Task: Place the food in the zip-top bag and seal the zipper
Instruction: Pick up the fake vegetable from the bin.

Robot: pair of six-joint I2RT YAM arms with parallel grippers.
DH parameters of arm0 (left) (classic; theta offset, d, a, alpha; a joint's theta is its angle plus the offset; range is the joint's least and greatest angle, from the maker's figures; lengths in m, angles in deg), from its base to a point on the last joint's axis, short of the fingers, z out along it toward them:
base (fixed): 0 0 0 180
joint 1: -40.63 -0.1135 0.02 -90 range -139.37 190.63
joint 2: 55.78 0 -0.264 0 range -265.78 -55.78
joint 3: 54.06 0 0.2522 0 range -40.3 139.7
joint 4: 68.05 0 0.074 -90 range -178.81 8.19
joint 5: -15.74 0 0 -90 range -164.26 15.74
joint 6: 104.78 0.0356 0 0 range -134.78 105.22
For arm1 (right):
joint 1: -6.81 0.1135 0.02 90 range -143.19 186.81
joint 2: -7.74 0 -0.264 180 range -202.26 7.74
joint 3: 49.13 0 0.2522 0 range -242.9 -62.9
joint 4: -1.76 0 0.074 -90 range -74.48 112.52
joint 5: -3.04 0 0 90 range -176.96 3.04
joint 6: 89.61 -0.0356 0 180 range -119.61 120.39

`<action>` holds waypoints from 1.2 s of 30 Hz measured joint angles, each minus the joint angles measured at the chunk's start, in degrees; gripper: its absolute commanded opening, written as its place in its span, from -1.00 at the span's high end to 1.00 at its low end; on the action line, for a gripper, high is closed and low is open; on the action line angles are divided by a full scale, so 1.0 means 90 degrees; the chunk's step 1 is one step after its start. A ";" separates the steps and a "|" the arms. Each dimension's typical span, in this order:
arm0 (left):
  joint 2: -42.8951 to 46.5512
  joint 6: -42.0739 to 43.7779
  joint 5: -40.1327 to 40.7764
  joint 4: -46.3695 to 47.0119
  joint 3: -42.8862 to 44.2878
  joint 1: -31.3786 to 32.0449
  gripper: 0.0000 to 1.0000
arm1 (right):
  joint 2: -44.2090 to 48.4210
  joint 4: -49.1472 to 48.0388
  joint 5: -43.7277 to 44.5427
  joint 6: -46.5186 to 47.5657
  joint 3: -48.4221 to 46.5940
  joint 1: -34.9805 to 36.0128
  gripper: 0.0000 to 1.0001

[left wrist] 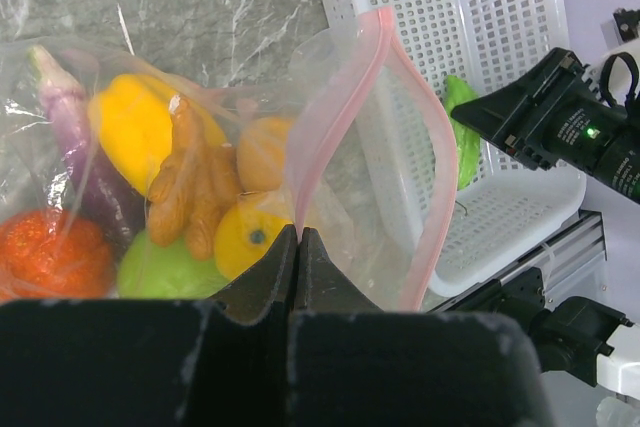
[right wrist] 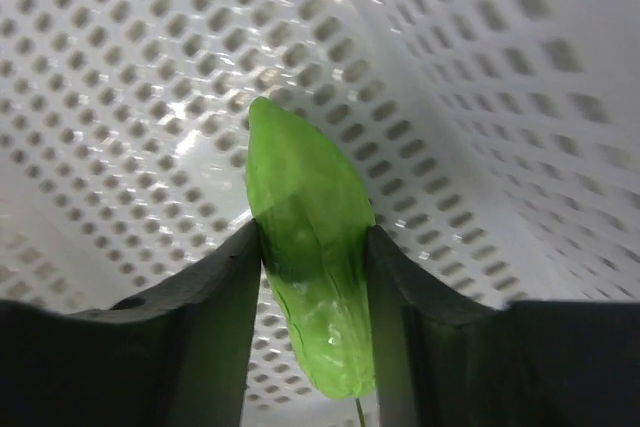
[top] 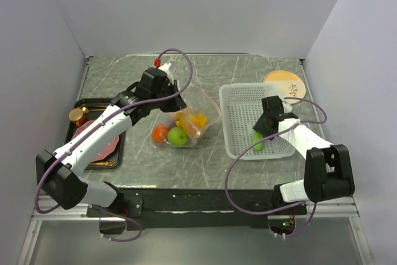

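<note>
Inside the basket [top: 239, 103], the right gripper [right wrist: 315, 242] clamps the cucumber [right wrist: 300, 182], seemingly the last food outside the bag [top: 208, 108]; next comes a release, still in the basket. Left of it, the bag holds tomato [left wrist: 50, 252], lime [left wrist: 165, 272], eggplant [left wrist: 75, 137] and more, its zipper [left wrist: 425, 157] edge pinched by the closed left gripper [left wrist: 297, 245]

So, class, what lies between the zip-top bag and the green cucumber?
Between the zip-top bag and the cucumber stand the white basket's left wall and some slotted floor, seen in the top external view.
</note>
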 measured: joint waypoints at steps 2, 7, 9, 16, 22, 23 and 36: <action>0.0000 0.0000 -0.0007 0.0000 0.0000 0.0000 0.99 | -0.0051 -0.0211 -0.0257 0.0073 -0.0002 0.0000 0.22; -0.0005 0.0002 -0.0015 -0.0007 0.0000 0.0000 0.99 | -0.0279 -0.0457 -0.0690 0.0248 -0.0146 0.0000 0.25; -0.0005 0.0002 -0.0012 -0.0007 0.0002 0.0000 0.99 | -0.0359 -0.0527 -0.0809 0.0311 -0.0221 0.0000 0.25; -0.0002 0.0002 0.0010 -0.0058 0.0002 0.0000 0.99 | -0.0940 -0.0597 -0.0962 0.0614 -0.0806 0.0000 -0.18; 0.0046 0.0000 0.0092 -0.0104 0.0002 0.0000 0.99 | -0.1613 -0.0648 -0.1207 0.0782 -0.1549 0.0000 -0.82; 0.0063 0.0000 0.0100 -0.0104 0.0002 0.0000 0.99 | -0.1639 -0.0653 -0.1222 0.0816 -0.1610 0.0000 -0.82; 0.0095 0.0002 0.0092 -0.0100 0.0000 0.0000 0.99 | -0.1110 -0.0372 -0.1511 0.1304 -0.1178 0.0000 -0.53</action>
